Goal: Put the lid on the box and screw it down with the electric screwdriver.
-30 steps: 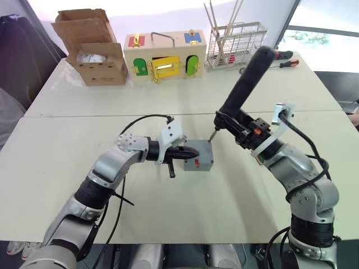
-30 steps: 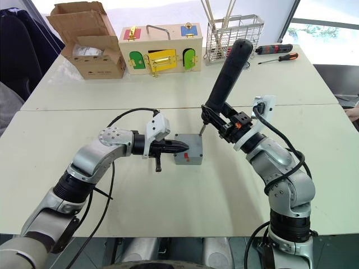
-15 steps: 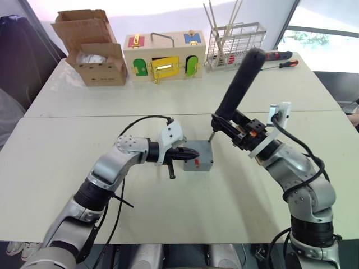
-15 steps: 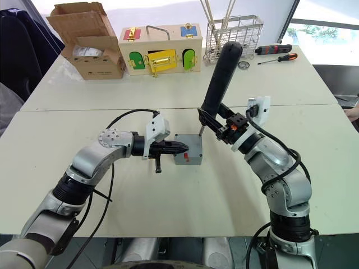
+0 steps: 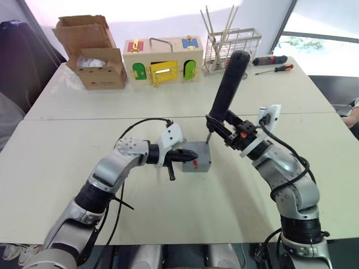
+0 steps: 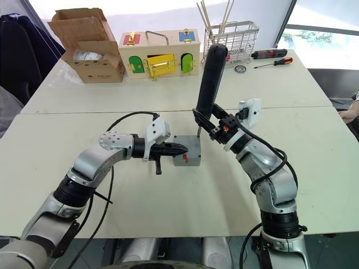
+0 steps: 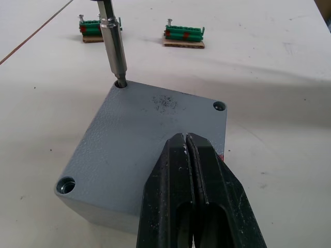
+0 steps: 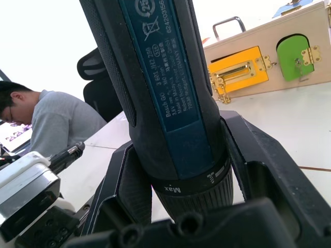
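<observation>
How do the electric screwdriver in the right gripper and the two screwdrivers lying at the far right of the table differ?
The electric screwdriver is thick, black with a blue label panel and stands tilted with its bit in a corner hole of the lid; the two manual screwdrivers are slim, with red-black and orange handles, and lie flat. The right gripper holds the electric one; nothing holds the manual ones. The electric one and the orange-handled one both have a handle and a metal tip.

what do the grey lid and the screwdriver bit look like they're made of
The lid looks like matte grey plastic: fine pebbled texture, no shine. The electric screwdriver's bit looks like bare metal, probably steel: silvery with bright reflections along its shaft.
</observation>
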Robot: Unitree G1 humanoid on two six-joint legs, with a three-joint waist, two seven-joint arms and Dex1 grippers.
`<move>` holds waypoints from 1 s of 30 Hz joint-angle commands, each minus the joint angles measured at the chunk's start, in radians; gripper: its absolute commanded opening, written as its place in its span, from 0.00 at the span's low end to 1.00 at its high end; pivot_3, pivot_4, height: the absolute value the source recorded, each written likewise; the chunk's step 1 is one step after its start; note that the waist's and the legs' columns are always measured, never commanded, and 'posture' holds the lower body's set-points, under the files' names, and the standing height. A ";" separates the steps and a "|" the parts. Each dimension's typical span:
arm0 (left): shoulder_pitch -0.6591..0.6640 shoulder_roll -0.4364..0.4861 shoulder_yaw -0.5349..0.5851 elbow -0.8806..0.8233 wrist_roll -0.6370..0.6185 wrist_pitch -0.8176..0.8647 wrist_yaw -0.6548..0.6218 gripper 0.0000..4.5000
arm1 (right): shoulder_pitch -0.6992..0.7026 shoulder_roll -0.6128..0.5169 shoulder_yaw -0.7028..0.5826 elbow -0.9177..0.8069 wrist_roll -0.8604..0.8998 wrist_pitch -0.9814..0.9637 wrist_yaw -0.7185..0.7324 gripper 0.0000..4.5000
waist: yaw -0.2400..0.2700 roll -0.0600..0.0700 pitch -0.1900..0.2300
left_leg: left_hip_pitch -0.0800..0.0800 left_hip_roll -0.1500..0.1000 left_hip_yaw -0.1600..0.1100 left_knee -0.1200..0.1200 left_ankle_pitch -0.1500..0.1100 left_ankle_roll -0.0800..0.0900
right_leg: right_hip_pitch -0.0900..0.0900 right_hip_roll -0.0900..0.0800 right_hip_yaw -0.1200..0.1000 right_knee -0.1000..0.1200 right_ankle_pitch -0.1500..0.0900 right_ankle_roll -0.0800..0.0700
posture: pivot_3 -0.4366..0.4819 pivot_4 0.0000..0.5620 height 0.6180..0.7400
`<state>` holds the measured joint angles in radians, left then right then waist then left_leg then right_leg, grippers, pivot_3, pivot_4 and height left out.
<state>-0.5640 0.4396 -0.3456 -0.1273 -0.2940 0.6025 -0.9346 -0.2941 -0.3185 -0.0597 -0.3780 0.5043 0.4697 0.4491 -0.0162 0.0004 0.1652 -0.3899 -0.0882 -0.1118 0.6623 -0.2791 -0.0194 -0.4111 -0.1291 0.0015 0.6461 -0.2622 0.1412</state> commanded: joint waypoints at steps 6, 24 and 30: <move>0.021 0.004 -0.029 0.004 0.023 0.007 -0.007 0.00 | 0.001 0.032 0.025 0.029 -0.044 -0.047 -0.020 0.39 | 0.002 0.000 0.000 | 0.000 0.000 0.000 0.000 0.001 -0.001 | 0.000 0.000 0.000 0.000 0.000 0.000 | 0.48 0.27 0.95; 0.050 0.002 -0.036 -0.004 0.042 0.011 0.000 0.00 | 0.102 0.012 0.122 0.042 -0.120 0.036 -0.027 0.39 | 0.000 -0.004 -0.022 | 0.020 0.002 -0.001 -0.014 -0.002 0.003 | 0.018 0.002 0.000 -0.011 -0.004 -0.001 | 0.48 0.27 0.95; 0.053 -0.002 -0.033 -0.005 0.044 0.012 0.007 0.00 | 0.105 0.012 0.116 0.044 -0.116 0.035 -0.026 0.39 | 0.002 -0.008 -0.028 | 0.020 0.002 -0.001 -0.013 -0.002 0.003 | 0.018 0.002 -0.001 -0.012 -0.003 -0.001 | 0.48 0.27 0.95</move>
<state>-0.5248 0.4317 -0.3613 -0.1346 -0.2671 0.6007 -0.9311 -0.2324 -0.3088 0.0143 -0.3967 0.3967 0.4382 0.4182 -0.0141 -0.0074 0.1375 -0.3702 -0.0863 -0.1130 0.6488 -0.2816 -0.0161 -0.3926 -0.1276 0.0009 0.6337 -0.2657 0.1399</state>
